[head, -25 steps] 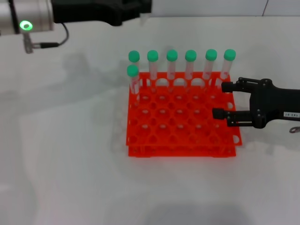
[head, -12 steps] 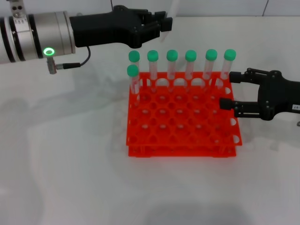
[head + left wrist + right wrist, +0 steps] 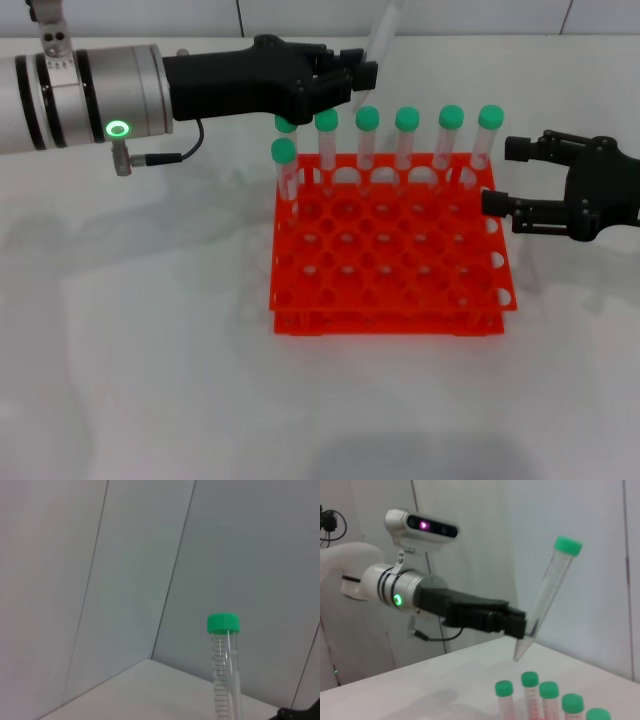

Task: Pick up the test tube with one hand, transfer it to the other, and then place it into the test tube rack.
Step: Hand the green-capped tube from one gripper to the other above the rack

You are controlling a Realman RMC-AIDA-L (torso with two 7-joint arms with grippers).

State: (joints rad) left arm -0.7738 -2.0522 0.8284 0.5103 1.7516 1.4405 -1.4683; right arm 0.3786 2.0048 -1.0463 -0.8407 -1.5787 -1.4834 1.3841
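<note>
Left gripper [image 3: 360, 76] above the rack's far edge, clamped near the pointed bottom of the test tube [image 3: 547, 592], cap tilted up. Right gripper [image 3: 505, 176] spread wide, empty, beside the orange rack [image 3: 390, 265]. Seven capped tubes [image 3: 406, 140] standing below.

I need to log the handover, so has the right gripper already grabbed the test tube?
No. The right gripper is open beside the test tube rack, while the left gripper holds the test tube.

Head view: test tube [image 3: 381, 35] cap cut off by top edge, above test tube rack [image 3: 388, 250]. Left wrist view: its conical tip cut off below.
</note>
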